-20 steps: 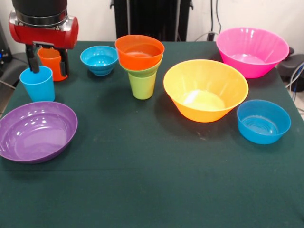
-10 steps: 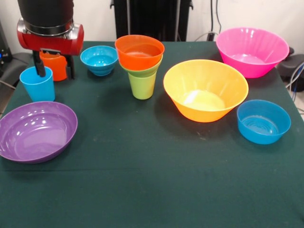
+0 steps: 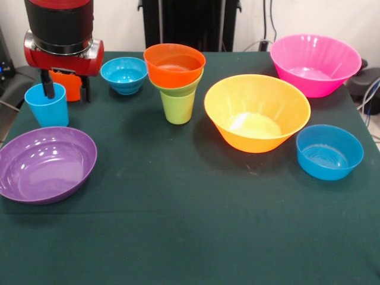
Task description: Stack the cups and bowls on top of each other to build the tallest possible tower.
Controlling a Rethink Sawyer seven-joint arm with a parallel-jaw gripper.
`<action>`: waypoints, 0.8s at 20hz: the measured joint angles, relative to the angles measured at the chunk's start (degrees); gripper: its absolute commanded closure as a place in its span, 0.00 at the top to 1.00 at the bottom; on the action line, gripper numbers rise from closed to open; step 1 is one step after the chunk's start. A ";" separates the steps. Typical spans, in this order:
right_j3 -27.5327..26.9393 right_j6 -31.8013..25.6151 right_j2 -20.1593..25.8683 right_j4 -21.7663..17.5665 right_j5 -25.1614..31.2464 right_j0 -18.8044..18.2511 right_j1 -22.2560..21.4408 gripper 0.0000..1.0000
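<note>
Sinking since the earlier frames, the red and black gripper point(image 3: 65, 93) now hangs lower at the far left, its fingers spread apart and holding nothing. One finger point(image 3: 46, 89) dips at the far rim of the light blue plastic tumbler point(image 3: 47, 105); the orange plastic tumbler point(image 3: 66, 84) stands between the fingers, though whether they touch it is hard to say. Neither cup has been lifted. Right of them, the tower point(image 3: 176, 80) stands as a lime green cup with a green bowl and a medium orange bowl on it.

A dark green cloth-covered table point(image 3: 190, 237) stands before a pale wall point(image 3: 320, 18) and black furniture point(image 3: 190, 24).
</note>
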 measured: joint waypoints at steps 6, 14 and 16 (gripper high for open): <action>-0.23 0.00 -1.71 -0.33 0.00 0.95 0.19 1.00; -1.24 0.00 -2.62 -0.40 0.00 1.50 0.37 1.00; -1.39 0.00 -2.68 -0.39 0.00 1.50 0.37 1.00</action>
